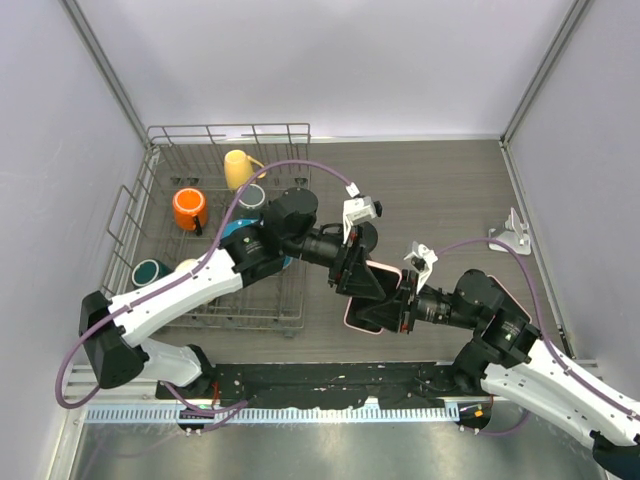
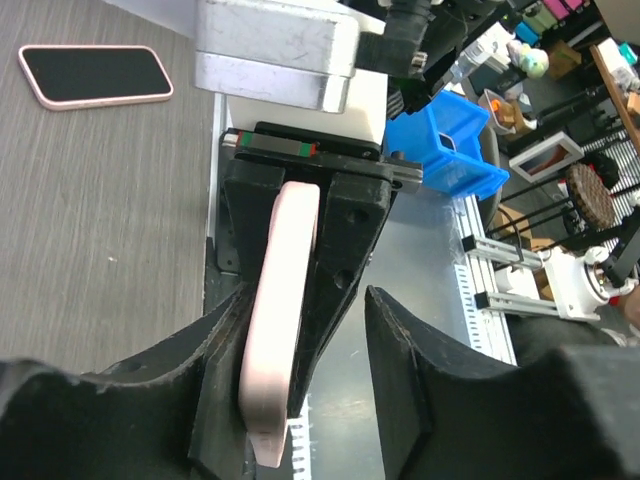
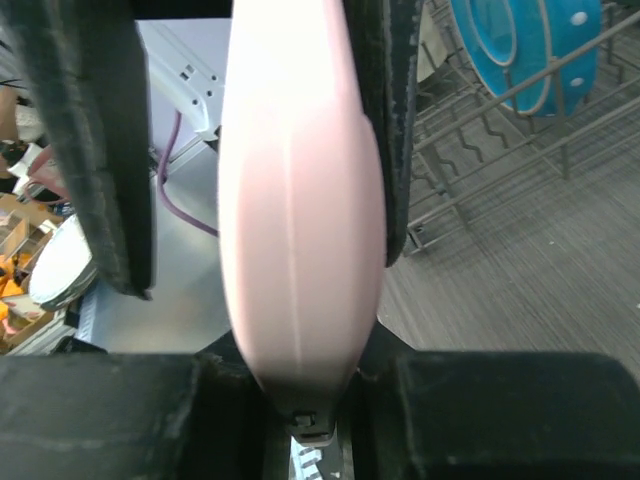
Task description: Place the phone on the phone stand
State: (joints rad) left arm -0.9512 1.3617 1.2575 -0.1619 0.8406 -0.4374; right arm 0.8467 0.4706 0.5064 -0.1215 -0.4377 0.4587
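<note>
A phone in a pink case (image 1: pixel 372 297) hangs above the table centre, between my two grippers. My right gripper (image 1: pixel 394 306) is shut on it: in the right wrist view the phone's edge (image 3: pixel 300 200) runs down into my closed fingers (image 3: pixel 150 410). My left gripper (image 1: pixel 356 272) is open around the same phone. In the left wrist view the phone (image 2: pixel 285 300) lies against one of my fingers (image 2: pixel 150 410), with a wide gap to the other. The white phone stand is visible at the right of the table.
A second pink-cased phone (image 2: pixel 95 75) lies flat on the table. A wire dish rack (image 1: pixel 160 160) at the left holds an orange mug (image 1: pixel 188 208), a yellow mug (image 1: pixel 238 168), a teal mug (image 1: pixel 150 272) and a blue plate (image 3: pixel 520 50). A white phone stand stands at the right.
</note>
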